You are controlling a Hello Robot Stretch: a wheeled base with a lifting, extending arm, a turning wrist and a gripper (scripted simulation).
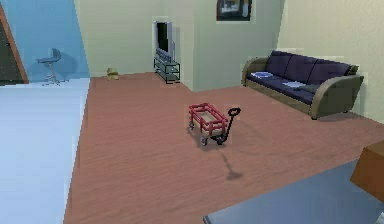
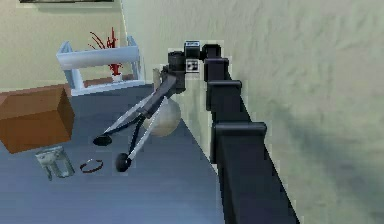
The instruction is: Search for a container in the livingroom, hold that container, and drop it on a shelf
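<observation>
I count one sofa (image 1: 300, 78), one red wagon (image 1: 210, 120), one television (image 1: 164, 40), two wall pictures (image 1: 234, 8), one stool (image 1: 51, 63), one white shelf (image 2: 80, 60), one brown box (image 2: 35, 115), one dark ring (image 2: 85, 166)

We log pale round obj (image 2: 166, 122), poss. the container, at grey-blue tabletop (image 2: 60, 200) edge nr wall; white shelf (image 2: 72, 60) upright beyond, apart.
</observation>
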